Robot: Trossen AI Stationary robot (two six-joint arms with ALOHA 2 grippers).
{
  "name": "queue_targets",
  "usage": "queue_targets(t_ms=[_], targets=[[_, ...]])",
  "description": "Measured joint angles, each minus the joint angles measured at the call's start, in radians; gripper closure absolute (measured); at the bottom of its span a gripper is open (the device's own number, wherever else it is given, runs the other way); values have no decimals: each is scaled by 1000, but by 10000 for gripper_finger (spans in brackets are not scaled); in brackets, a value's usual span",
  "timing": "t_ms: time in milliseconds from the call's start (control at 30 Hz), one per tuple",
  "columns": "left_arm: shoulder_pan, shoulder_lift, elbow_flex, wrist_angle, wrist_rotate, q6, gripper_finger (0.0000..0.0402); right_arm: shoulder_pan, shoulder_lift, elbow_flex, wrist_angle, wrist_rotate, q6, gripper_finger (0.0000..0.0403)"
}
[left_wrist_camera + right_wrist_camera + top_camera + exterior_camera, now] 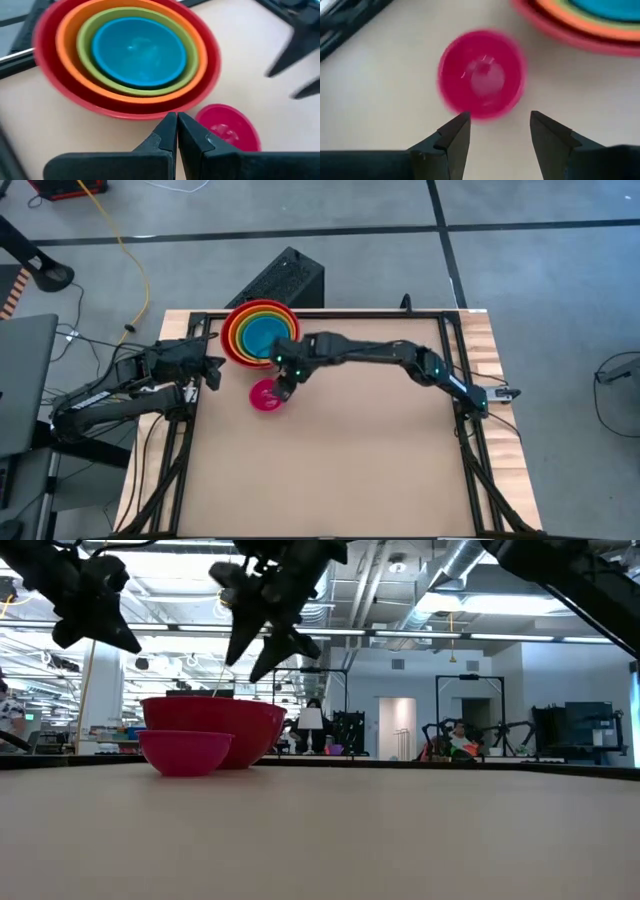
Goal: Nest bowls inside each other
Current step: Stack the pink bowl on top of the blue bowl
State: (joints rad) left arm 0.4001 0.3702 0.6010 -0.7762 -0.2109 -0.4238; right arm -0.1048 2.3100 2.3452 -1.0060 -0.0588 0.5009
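Note:
A stack of nested bowls (261, 332), red outermost, then orange, lime green and blue (137, 50) innermost, stands on the table at the far left. A small magenta pink bowl (267, 396) stands on the table just nearer, right way up (482, 75). My right gripper (284, 387) hovers open above the pink bowl's right side, clear of it in the low view (262, 635). My left gripper (212, 370) hangs shut in the air left of the stack, its fingers together in the left wrist view (177, 131).
A black box (283, 280) stands beyond the table's far edge behind the stack. The table's black frame rails (460, 370) run along its sides. The bare tabletop (360, 460) stretches from the bowls to the near and right edges.

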Motion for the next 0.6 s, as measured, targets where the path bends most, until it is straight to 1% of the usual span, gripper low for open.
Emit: queue_targets(t_ms=[67, 167, 400, 467, 600], targets=[[0, 0, 0, 16, 36, 12, 401, 17, 4, -2, -1, 70, 49, 196], [0, 0, 0, 39, 88, 32, 402, 31, 28, -12, 59, 112, 118, 196], [0, 0, 0, 33, 147, 47, 402, 26, 113, -15, 83, 115, 180, 196], [0, 0, 0, 33, 153, 53, 402, 24, 134, -13, 111, 114, 184, 196], [-1, 0, 0, 30, 154, 53, 402, 24, 173, -15, 111, 115, 199, 196]])
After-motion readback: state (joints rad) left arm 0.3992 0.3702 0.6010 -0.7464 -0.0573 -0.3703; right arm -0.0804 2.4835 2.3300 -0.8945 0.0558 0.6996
